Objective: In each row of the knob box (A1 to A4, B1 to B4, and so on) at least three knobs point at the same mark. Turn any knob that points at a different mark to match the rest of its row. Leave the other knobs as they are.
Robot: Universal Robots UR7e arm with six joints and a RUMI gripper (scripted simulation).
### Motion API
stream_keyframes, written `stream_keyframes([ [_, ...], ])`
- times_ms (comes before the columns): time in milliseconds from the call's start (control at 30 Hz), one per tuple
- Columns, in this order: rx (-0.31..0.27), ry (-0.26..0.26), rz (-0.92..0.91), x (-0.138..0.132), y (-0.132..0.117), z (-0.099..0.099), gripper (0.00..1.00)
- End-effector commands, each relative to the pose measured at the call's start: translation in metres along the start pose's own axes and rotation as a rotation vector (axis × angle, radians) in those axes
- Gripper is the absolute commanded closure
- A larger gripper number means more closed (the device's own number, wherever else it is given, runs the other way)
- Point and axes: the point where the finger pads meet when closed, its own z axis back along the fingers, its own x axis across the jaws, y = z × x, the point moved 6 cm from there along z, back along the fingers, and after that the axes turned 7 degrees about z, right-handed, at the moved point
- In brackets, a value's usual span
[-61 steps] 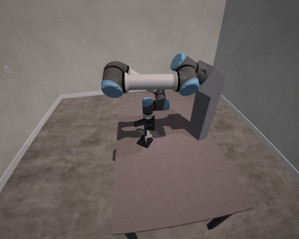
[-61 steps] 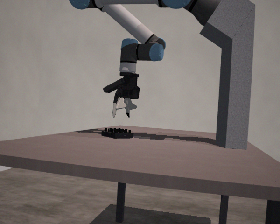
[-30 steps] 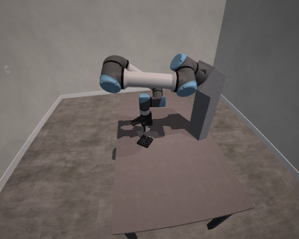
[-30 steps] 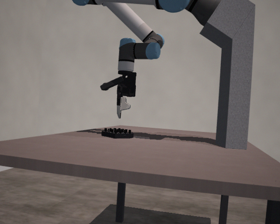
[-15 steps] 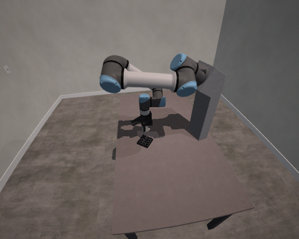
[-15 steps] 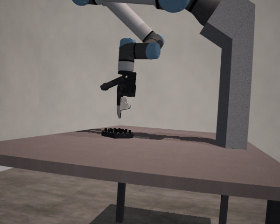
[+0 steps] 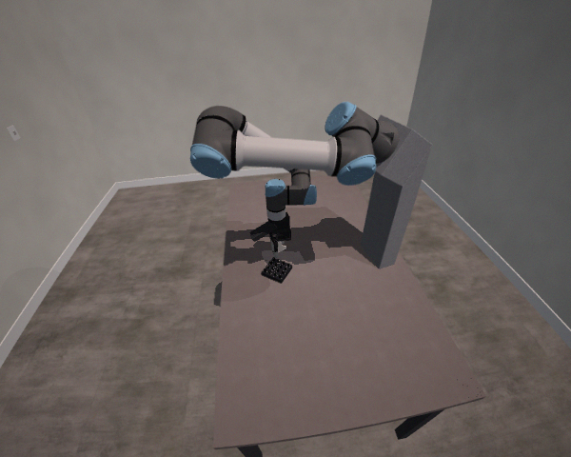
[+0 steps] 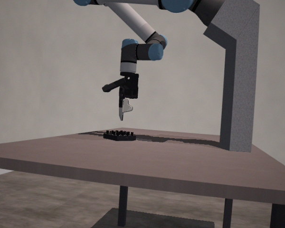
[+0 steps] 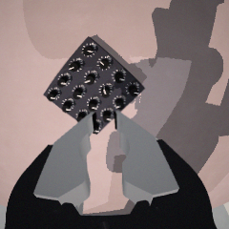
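The black knob box (image 7: 276, 278) (image 8: 117, 137) (image 9: 81, 103) lies flat on the table, turned like a diamond in the wrist view. Its small black knobs stand in a grid with white pointers and tick marks. Many pointers seem to lean lower left; the knob (image 9: 104, 62) right of the top corner seems to differ. Row labels are not readable. My gripper (image 7: 278, 250) (image 8: 121, 119) (image 9: 105, 113) hangs above the box, pointing down. Its fingers are open by a narrow gap and hold nothing. In the wrist view, the fingertips partly cover knobs near the lower corner.
The table (image 7: 335, 344) (image 8: 137, 156) carries the box and the grey arm stand (image 7: 386, 221) (image 8: 243, 98), which rises to the right of the box in the top and exterior views. The arm's shadow falls around the box. The table's left edge is near the box in the top view.
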Motion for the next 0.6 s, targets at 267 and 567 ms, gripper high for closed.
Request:
stream_keyframes([
  [267, 0.000, 0.000, 0.000, 0.000, 0.000, -0.006, 0.89],
  [567, 0.000, 0.000, 0.000, 0.000, 0.000, -0.015, 0.89],
])
